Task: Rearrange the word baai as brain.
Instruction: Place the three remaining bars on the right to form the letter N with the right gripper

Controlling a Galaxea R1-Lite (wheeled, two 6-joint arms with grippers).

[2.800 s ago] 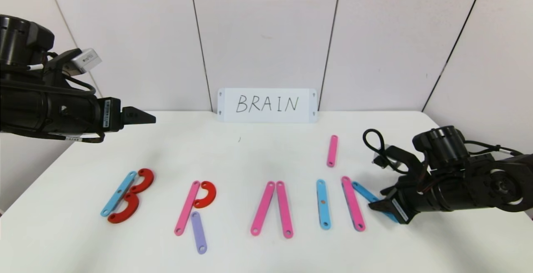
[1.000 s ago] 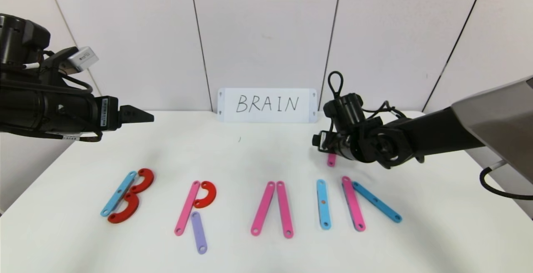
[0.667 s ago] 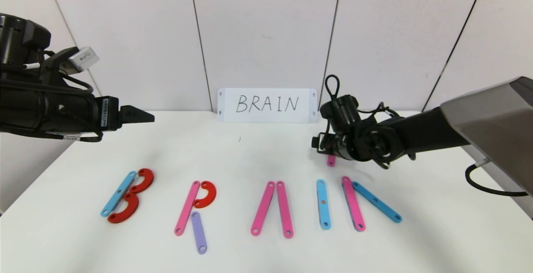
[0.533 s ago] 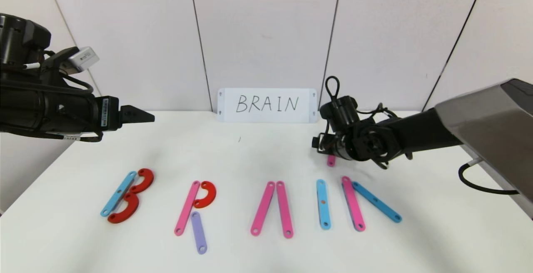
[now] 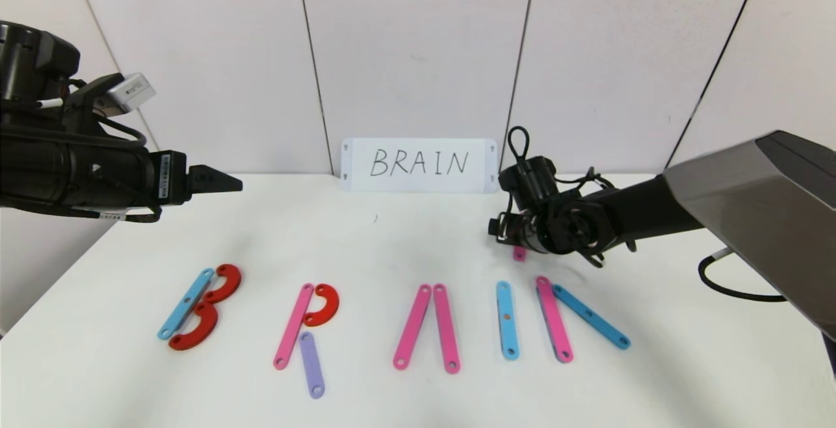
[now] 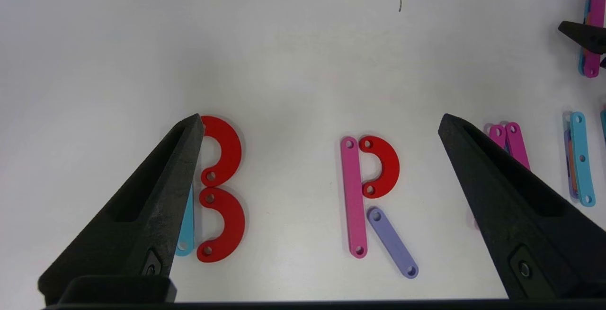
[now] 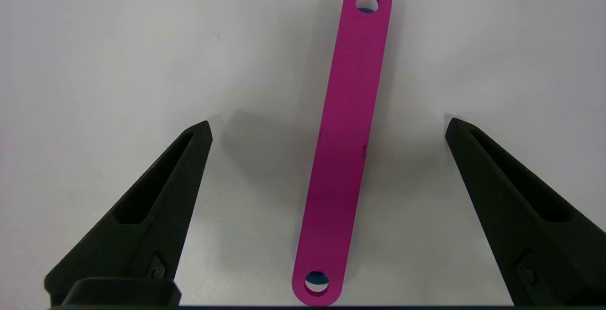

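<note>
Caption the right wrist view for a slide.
Open right gripper poised over a pink bar lying flat on a blue bar on the white table.

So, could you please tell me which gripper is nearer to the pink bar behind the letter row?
Right. The right gripper hangs open directly over the pink bar; the left gripper hovers far off, above the table's left side.

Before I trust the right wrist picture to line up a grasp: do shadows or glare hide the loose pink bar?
Right wrist view: the pink bar is evenly lit and sharp, with soft shadows beside it and no glare, lying between the open right gripper fingers. Head view: the arm covers most of the bar, leaving one end showing.
</note>
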